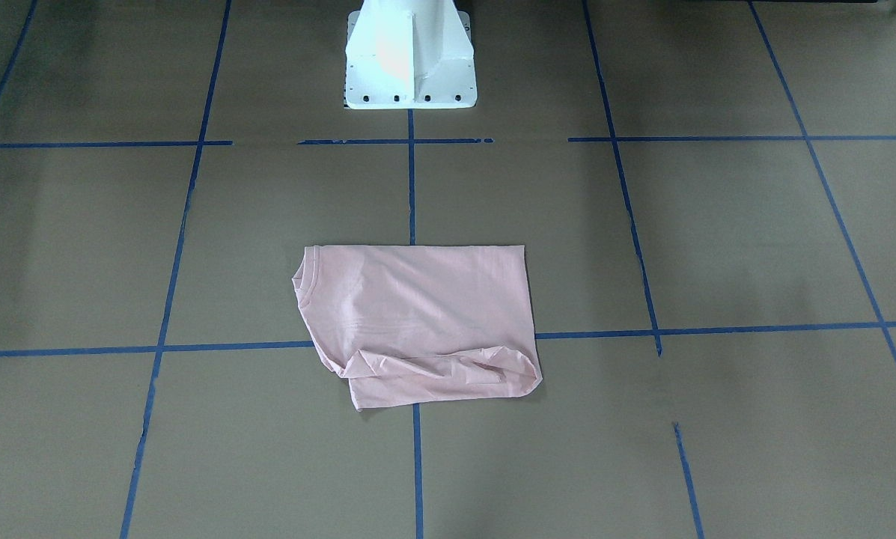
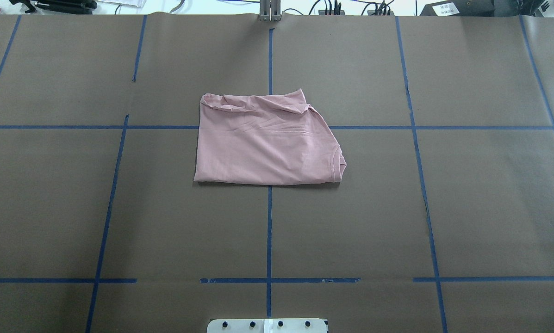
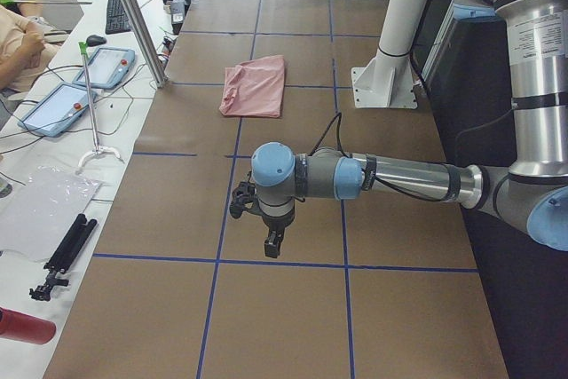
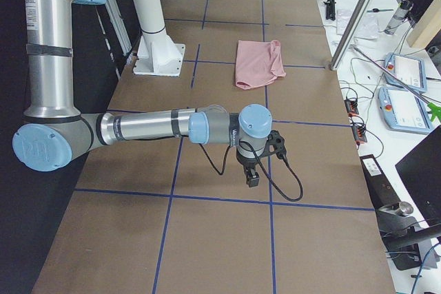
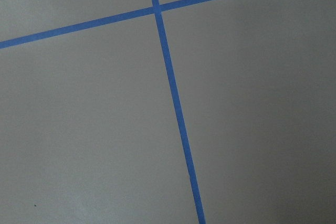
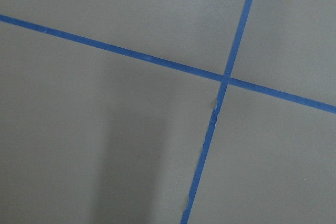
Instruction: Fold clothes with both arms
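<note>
The pale pink T-shirt lies folded into a rough rectangle at the middle of the table, its ribbed collar at one short end and a rumpled fold along the far edge. It also shows in the overhead view and in both side views. My left gripper hangs over the table far from the shirt, near the table's left end. My right gripper hangs over the right end, also far from the shirt. I cannot tell whether either is open or shut. Neither holds anything I can see.
The table is covered in brown paper with a grid of blue tape lines. The white pedestal base stands at the robot's side. Tablets, cables and tools lie beyond the far table edge. An operator's arm shows there.
</note>
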